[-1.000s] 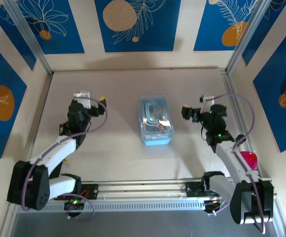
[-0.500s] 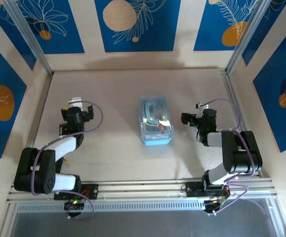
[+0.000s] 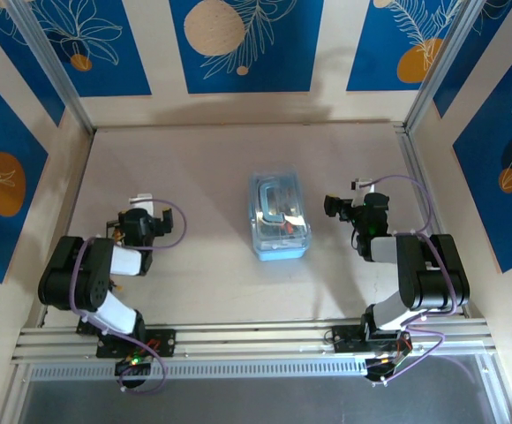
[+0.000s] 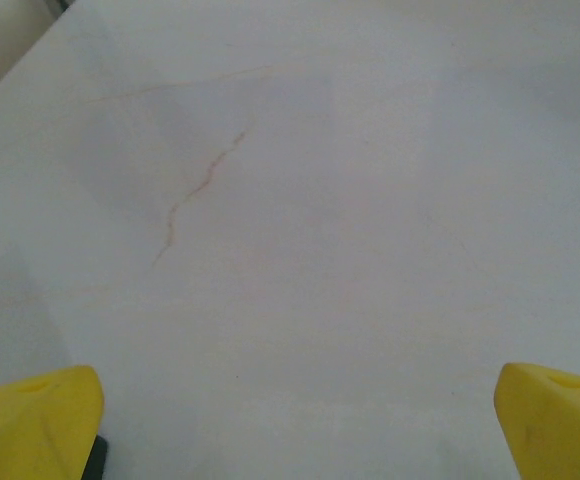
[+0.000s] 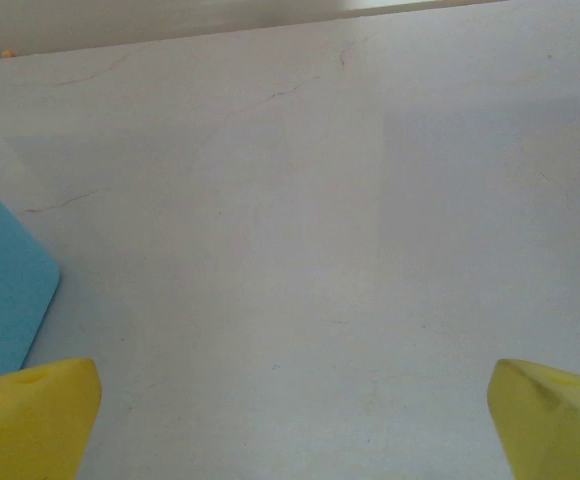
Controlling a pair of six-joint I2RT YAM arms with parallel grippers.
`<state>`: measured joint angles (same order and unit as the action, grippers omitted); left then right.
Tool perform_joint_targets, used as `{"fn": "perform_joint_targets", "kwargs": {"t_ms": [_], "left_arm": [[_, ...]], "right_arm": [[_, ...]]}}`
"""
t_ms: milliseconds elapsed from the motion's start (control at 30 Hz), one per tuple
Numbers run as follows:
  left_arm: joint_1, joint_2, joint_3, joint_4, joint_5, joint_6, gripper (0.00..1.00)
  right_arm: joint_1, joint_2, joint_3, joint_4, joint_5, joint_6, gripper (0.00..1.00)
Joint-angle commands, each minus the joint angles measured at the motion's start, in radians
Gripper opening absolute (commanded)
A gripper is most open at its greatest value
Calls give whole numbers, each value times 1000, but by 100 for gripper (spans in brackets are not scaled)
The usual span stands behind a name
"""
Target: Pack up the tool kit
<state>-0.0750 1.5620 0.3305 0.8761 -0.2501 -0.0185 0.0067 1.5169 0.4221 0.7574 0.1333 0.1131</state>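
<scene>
**Left gripper** (image 3: 143,215): still moving, low near its own base, left of the case and well apart from it. Fingers spread as wide as they go, holding nothing. Its wrist view has bare table (image 3: 212,159) between the yellow fingertips (image 4: 32,418).

**Case** (image 3: 279,216): pale blue, mid-table between the two grippers, long side running away from the arms. The clear lid appears to be down. Red-orange shapes show through it, likely tool handles. Whether the catch is closed cannot be told.

**Right gripper** (image 3: 335,208): near the case's right side, not touching it. Fingers fully apart, empty. Its wrist view catches a blue corner of the case (image 5: 0,290) at the left edge.

**Hazards, as judged:**
- The case is light and sits on a smooth top, so a one-sided push from the right gripper could slide or turn it instead of seating the lid.
- A handle standing proud inside would keep the lid from closing.
- Pressing down off-centre could tip the case.
- The left gripper is too far off to brace it.
</scene>
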Motion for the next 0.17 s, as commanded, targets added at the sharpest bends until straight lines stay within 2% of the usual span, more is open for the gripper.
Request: {"fn": "perform_joint_targets", "kwargs": {"t_ms": [0,133], "left_arm": [[-9,11,19,121,24,27,100],[-9,-3,19,100,27,22,100]], "right_arm": [[-5,8,-1,41,-34,-5,99],[5,3,-12,61,-22,-15,99]]}}
